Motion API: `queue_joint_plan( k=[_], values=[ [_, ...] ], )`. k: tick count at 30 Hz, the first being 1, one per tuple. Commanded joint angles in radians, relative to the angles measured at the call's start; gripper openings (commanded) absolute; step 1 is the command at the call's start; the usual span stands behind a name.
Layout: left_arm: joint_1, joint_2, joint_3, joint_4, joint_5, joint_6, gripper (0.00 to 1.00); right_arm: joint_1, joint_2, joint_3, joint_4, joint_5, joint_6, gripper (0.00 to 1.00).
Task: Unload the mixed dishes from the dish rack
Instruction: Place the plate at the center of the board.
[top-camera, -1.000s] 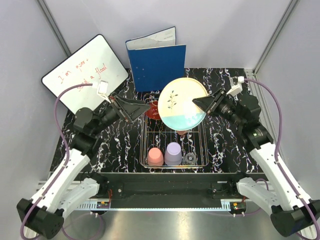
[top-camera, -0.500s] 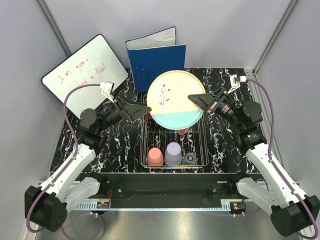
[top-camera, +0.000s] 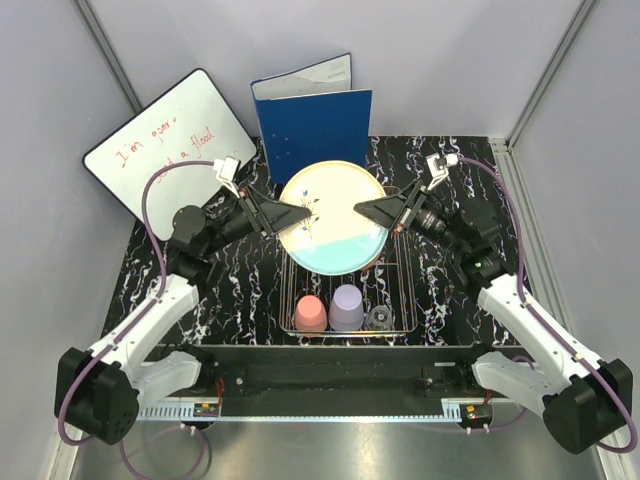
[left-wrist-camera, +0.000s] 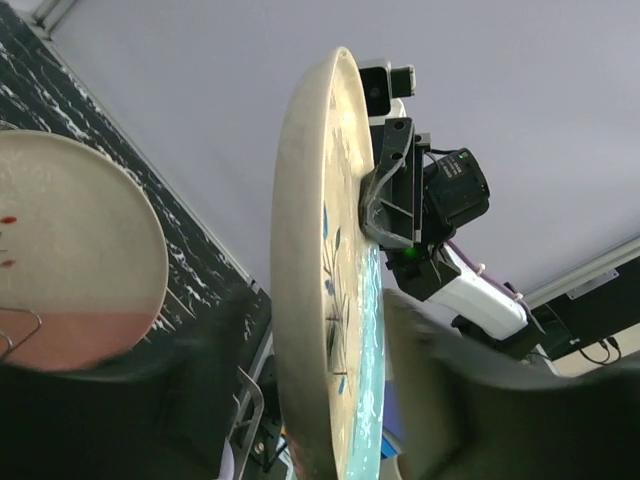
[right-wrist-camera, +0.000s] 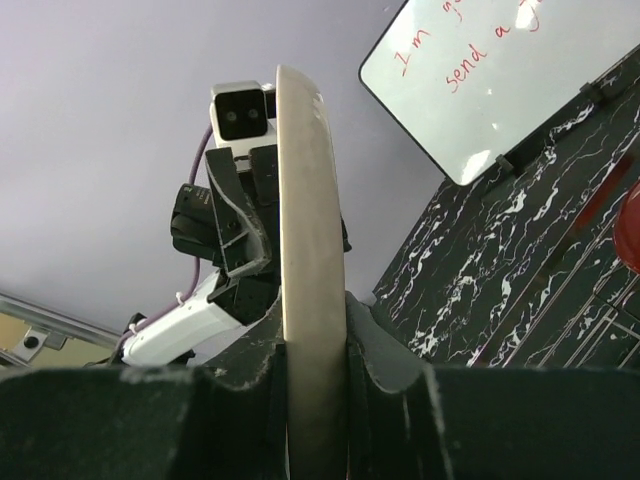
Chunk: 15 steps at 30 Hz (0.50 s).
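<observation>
The cream plate with the pale blue part (top-camera: 330, 225) is up in the air above the far half of the dish rack (top-camera: 411, 300), tilted so its painted face looks up and toward the arms. It hangs between the two claws, one at each side of its rim.

The right gripper (top-camera: 362, 210) is clamped on the plate's right edge; in the right wrist view the rim is wedged tight between both fingers, with no gap on either side. The left gripper (top-camera: 295, 213) has its fingers straddling the plate's left edge, one in front of the face and one behind the back. The left wrist view is too blurred near the fingers to tell whether they press on the plate or only sit around it.

In the rack, along its near side, stand the pink cup (top-camera: 310, 313), the lavender cup (top-camera: 347, 307) and the small clear glass (top-camera: 379, 318), in a row from left to right, the two cups touching. The second plate, with the salmon pink part (left-wrist-camera: 70, 250), shows in the left wrist view, standing on the rack wires behind the lifted plate. A sliver of the red bowl (right-wrist-camera: 630, 228) shows at the edge of the right wrist view.

Behind the rack a blue binder (top-camera: 312, 125) stands upright, and a whiteboard (top-camera: 170, 140) with red writing leans to its left, both on the black marbled table (top-camera: 240, 290)
</observation>
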Motion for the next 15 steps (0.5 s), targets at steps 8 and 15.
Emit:
queue_joint_plan(
  k=[8,15],
  values=[
    [-0.008,-0.054,0.064,-0.073,0.044,0.088,0.00,0.012,-0.021,0.033,0.144,0.022,-0.004,0.00],
    [0.023,-0.186,0.157,-0.505,-0.115,0.277,0.00,0.012,-0.036,0.131,-0.080,0.037,-0.130,0.58]
  ],
)
